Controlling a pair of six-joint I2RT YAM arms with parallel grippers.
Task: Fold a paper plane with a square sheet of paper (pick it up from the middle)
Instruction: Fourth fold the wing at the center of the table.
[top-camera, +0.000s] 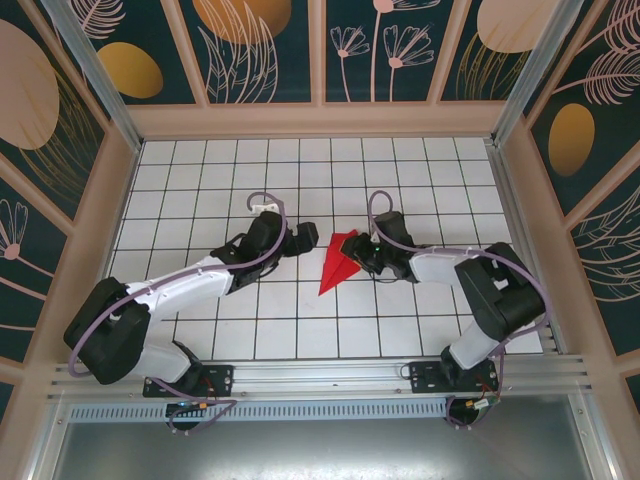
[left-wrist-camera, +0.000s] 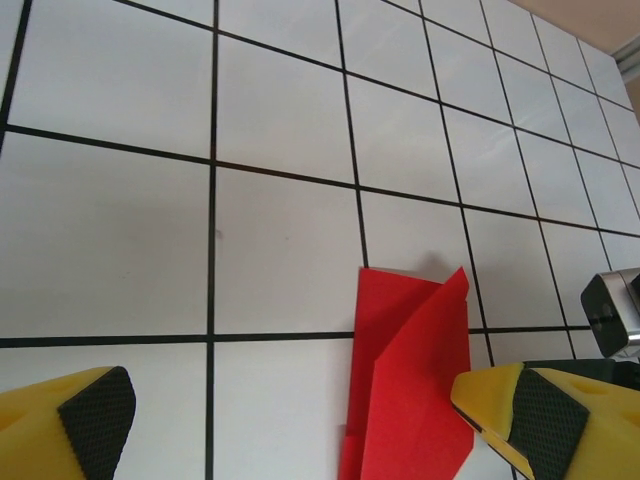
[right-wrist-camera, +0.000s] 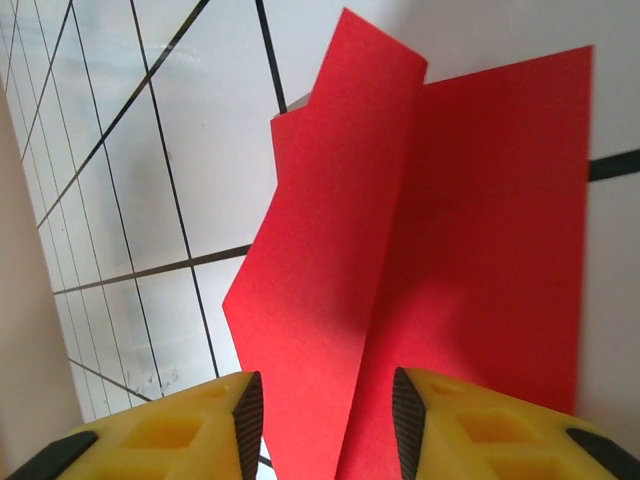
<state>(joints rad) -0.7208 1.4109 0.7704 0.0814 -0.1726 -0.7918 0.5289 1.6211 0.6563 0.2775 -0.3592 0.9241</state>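
The square sheet of paper (top-camera: 337, 262) is bright red and folded into a slim pointed dart with a raised centre fold, its tip toward the near edge. It lies on the white grid table (top-camera: 300, 180) between both arms. My left gripper (top-camera: 308, 243) is just left of it, jaws wide open. In the left wrist view the paper (left-wrist-camera: 415, 380) lies beyond the right finger (left-wrist-camera: 545, 415), and the left gripper (left-wrist-camera: 320, 415) holds nothing. My right gripper (top-camera: 357, 256) is at the paper's right edge. In the right wrist view the jaws of the right gripper (right-wrist-camera: 327, 420) stand apart, astride the paper's (right-wrist-camera: 400, 250) upright fold.
Patterned walls (top-camera: 90, 250) fence the table on the left, back and right. A metal rail (top-camera: 320, 385) with both arm bases runs along the near edge. Part of the right arm's grey wrist (left-wrist-camera: 612, 310) shows at the right edge of the left wrist view.
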